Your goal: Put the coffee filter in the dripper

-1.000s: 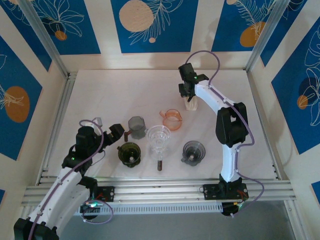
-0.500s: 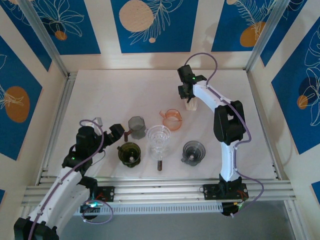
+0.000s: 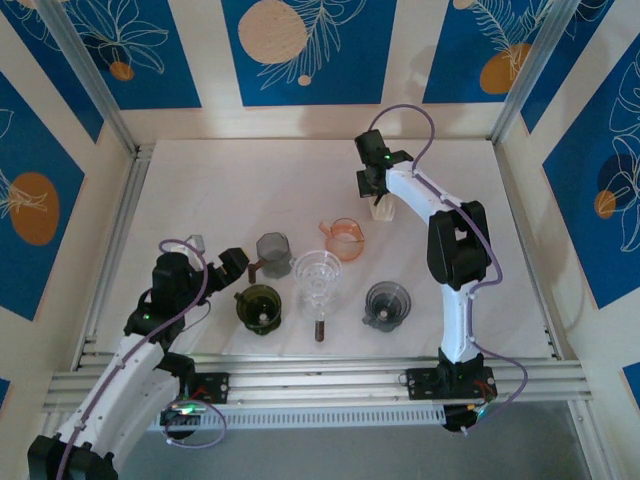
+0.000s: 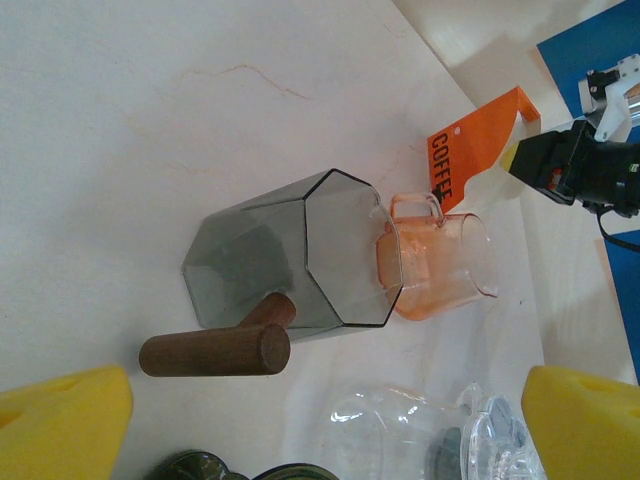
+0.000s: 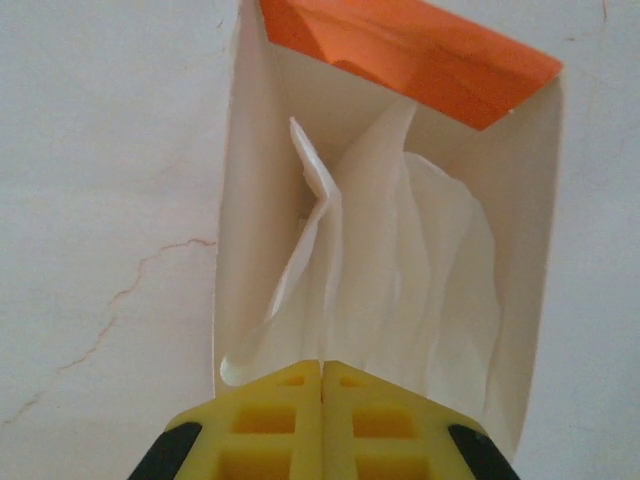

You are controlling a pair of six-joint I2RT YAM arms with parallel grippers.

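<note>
Right hand (image 5: 322, 385): clenched, yellow pads (image 5: 270, 420) pressed flat together at the open mouth of the filter box (image 5: 520, 250); cannot tell whether a sheet is caught between them.
Coffee filter (image 5: 420, 260): inside the box, white and creased, one of several folded sheets, lower edge meeting the pads.
Filter box: white walls, orange flap (image 5: 420, 50) at the far end; lying on the pale surface (image 3: 220, 190), a little right of the middle in the top view (image 3: 381, 211), right hand (image 3: 377, 195) directly over it.
Left hand (image 4: 320, 430): released, yellow pads wide apart at the lower corners of the wrist view, grasping nothing; near the front left of the surface (image 3: 215, 252).
Grey dripper (image 4: 290, 260): faceted, standing upright with a wooden handle (image 4: 215, 350) toward the left hand; just beside that hand in the top view (image 3: 272, 248).
Orange dripper (image 4: 440, 265): right behind the grey one, upright; whether touching, cannot tell.
Clear dripper (image 3: 317, 275): centre of the surface, between the others.
Green dripper (image 3: 260, 305): front row, left of the clear one.
Smoky dripper (image 3: 386, 302): front row, right of the clear one, well apart from the filter box.
</note>
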